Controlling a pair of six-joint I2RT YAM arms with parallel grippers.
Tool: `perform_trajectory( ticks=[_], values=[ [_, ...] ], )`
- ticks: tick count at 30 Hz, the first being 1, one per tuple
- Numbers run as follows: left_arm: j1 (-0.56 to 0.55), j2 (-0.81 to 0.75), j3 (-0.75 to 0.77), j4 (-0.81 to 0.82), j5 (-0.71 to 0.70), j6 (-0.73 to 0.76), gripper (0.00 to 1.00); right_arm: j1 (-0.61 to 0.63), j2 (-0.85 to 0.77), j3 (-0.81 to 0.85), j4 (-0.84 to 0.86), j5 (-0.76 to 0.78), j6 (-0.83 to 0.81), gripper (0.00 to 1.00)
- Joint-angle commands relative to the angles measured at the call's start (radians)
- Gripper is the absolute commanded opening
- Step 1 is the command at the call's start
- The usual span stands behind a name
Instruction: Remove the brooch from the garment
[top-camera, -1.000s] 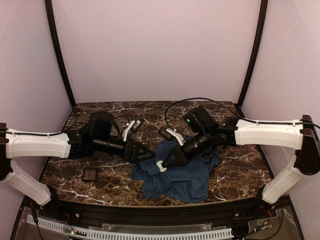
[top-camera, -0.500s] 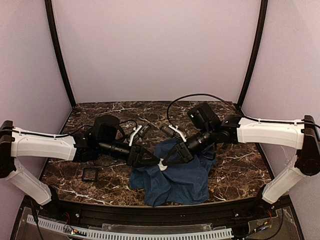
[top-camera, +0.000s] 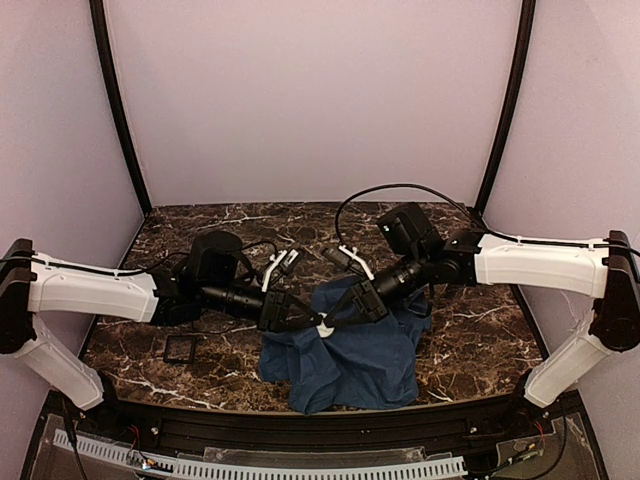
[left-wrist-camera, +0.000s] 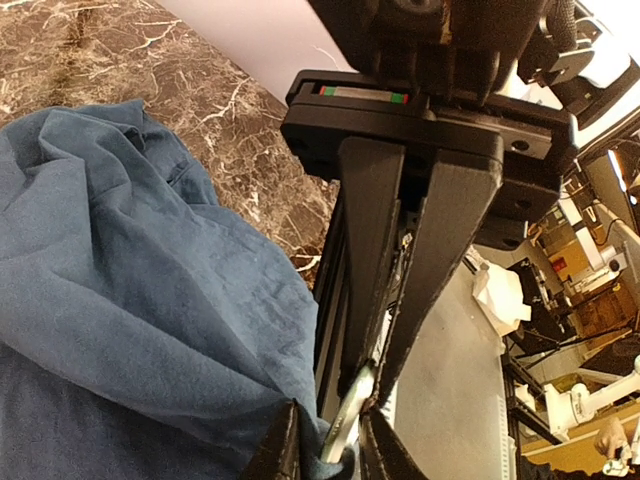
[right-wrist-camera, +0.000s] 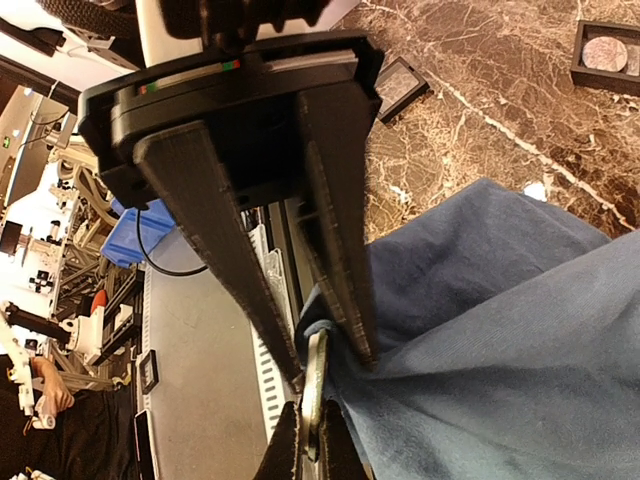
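The blue garment (top-camera: 350, 355) lies crumpled on the marble table, one fold lifted at its left edge. The brooch (top-camera: 324, 325), a small pale metal piece, sits at that raised fold, where both grippers meet tip to tip. My right gripper (top-camera: 333, 321) is shut on the brooch (right-wrist-camera: 316, 385), which stands edge-on between its fingertips (right-wrist-camera: 312, 455). My left gripper (top-camera: 313, 322) has closed on the bunched garment (left-wrist-camera: 130, 300) right at the brooch (left-wrist-camera: 343, 432). The cloth fold and the brooch's edge both sit between its tips (left-wrist-camera: 333, 455). The pin itself is hidden by cloth.
A small black square tray (top-camera: 179, 348) lies on the table near the left arm. The right wrist view shows two black trays (right-wrist-camera: 400, 85), one holding a grey disc (right-wrist-camera: 605, 55). Black cables (top-camera: 400, 190) loop behind the right arm. Walls close in the back and sides.
My left arm has reached right to the brooch and its jaws have closed from wide open. The right gripper has kept its hold and raised the fold slightly.
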Motion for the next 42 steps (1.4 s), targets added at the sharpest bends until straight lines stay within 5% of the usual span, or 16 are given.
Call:
perform_trajectory(
  ticks=[1, 4, 9, 14, 25, 42],
  values=[
    [-0.006, -0.004, -0.014, 0.033, 0.003, -0.006, 0.11, -0.013, -0.015, -0.005, 0.054, -0.023, -0.013, 0.0],
    [-0.005, -0.006, -0.017, 0.046, -0.001, -0.01, 0.02, -0.031, -0.02, -0.017, 0.073, -0.023, -0.005, 0.1],
    [-0.005, -0.018, -0.029, 0.082, -0.033, -0.031, 0.01, -0.072, -0.056, -0.046, 0.13, -0.012, 0.034, 0.39],
    [-0.006, -0.059, -0.038, 0.123, -0.15, -0.052, 0.01, -0.093, -0.124, -0.094, 0.215, 0.081, 0.12, 0.58],
    [-0.006, -0.088, -0.074, 0.419, -0.303, -0.209, 0.01, -0.052, -0.332, -0.383, 0.718, 0.376, 0.44, 0.51],
    [-0.005, -0.09, -0.071, 0.442, -0.288, -0.237, 0.01, 0.019, -0.238, -0.372, 0.828, 0.353, 0.441, 0.27]
  ],
)
